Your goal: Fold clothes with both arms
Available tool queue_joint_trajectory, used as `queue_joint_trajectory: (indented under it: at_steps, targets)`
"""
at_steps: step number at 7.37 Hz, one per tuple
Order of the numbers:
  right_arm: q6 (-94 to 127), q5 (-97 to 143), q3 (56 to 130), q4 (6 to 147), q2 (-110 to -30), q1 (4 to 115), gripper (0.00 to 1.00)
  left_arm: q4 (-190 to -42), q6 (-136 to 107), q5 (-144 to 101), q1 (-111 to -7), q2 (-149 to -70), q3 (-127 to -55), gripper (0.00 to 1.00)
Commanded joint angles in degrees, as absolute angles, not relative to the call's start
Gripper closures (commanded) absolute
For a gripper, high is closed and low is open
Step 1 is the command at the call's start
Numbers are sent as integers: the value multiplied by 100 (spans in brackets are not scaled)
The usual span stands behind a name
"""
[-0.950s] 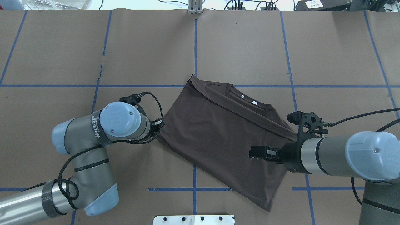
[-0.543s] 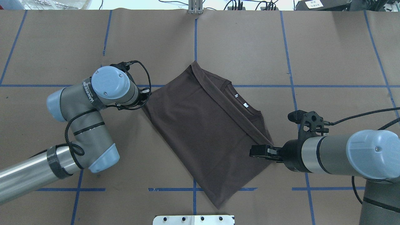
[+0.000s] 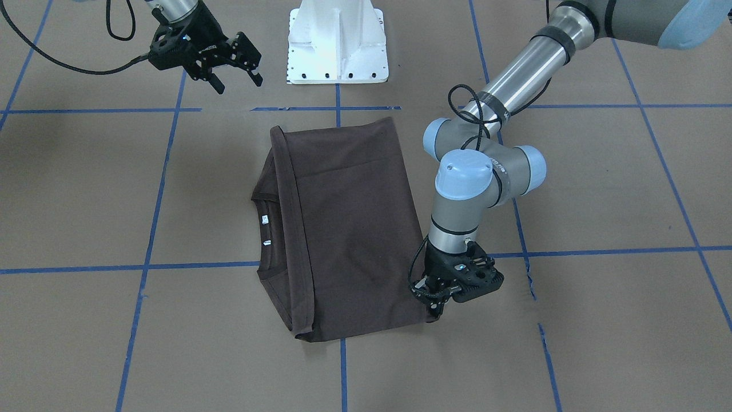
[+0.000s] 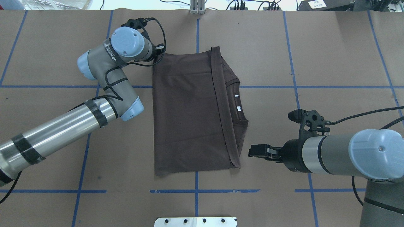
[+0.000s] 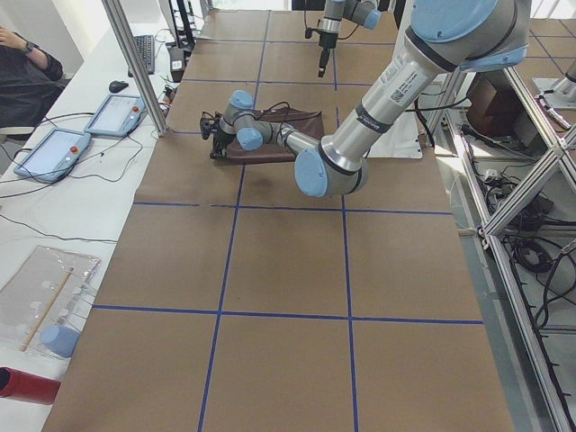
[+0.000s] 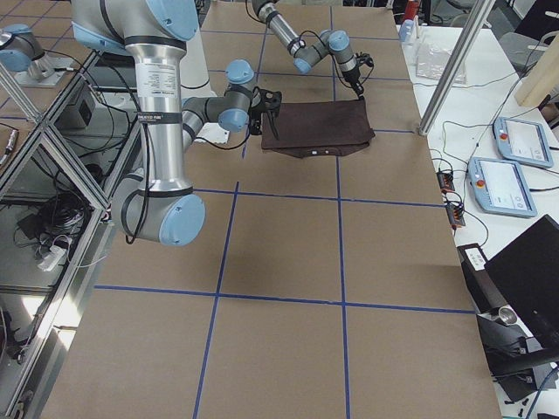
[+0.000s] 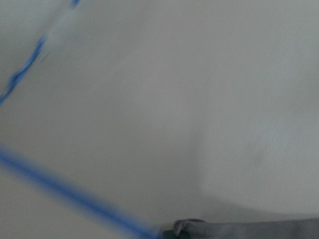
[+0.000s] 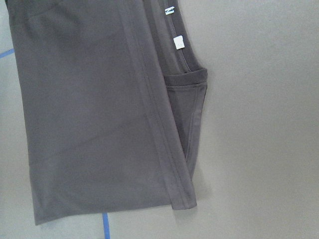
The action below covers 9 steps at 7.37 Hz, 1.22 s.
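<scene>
Since half a second ago the shirt has turned from a slanted position to lie square with the blue tape lines, and the left arm has swung to the shirt's far left corner. The right arm has almost not moved.

The shirt lies flat in the middle of the surface, folded to a rectangle. One folded edge runs along its right side, and the collar with the white labels shows beside that edge.

The left fingers are low on the surface at the shirt's far left corner and seem closed on the cloth there; the left wrist view is blurred and shows only a bit of fabric. The right fingers are spread apart, hold nothing, and hang just beside the shirt's near right corner, without touching it.

I think the risk is in the one-corner hold. If the left arm pulls more, only the top layer may follow, and then the layers slide apart and the fold opens. Also the right fingers, when they come down, may catch only the folded edge, or push it and make a wrinkle near the collar.
</scene>
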State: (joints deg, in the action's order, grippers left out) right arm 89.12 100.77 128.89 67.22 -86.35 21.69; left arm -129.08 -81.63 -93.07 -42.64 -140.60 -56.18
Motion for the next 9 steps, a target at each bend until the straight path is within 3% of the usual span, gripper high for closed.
queue_joint_trajectory:
  at_steps: [1,2,5,6,7,9]
  targets:
    - [8912,10081,12876,6741,-8605,2180,0,-13569,-8095,-9272,-4280,-14563,-4827,100]
    - [8912,10072,12841,6767,-8596,2188,0,-13614,-7651,-9272,-4289,-14503,-4799,1]
    - [8903,10072,12657,6785,-8483,2276,0,-13396,-7410,-10048,-4762,-14406,-5069,0]
    - [8903,10072,12334,6872,-8168,2285,0,-12768,-7070,-10524,-4798,-14188,-5672,0]
    - [8738,10072,12166,7447,-7765,2311,0,-12057,-6979,-10538,-4799,-13690,-6739,0]
    - [8333,10020,11492,9001,-6423,2294,0,-11157,-6979,-10547,-4790,-12923,-8316,0]
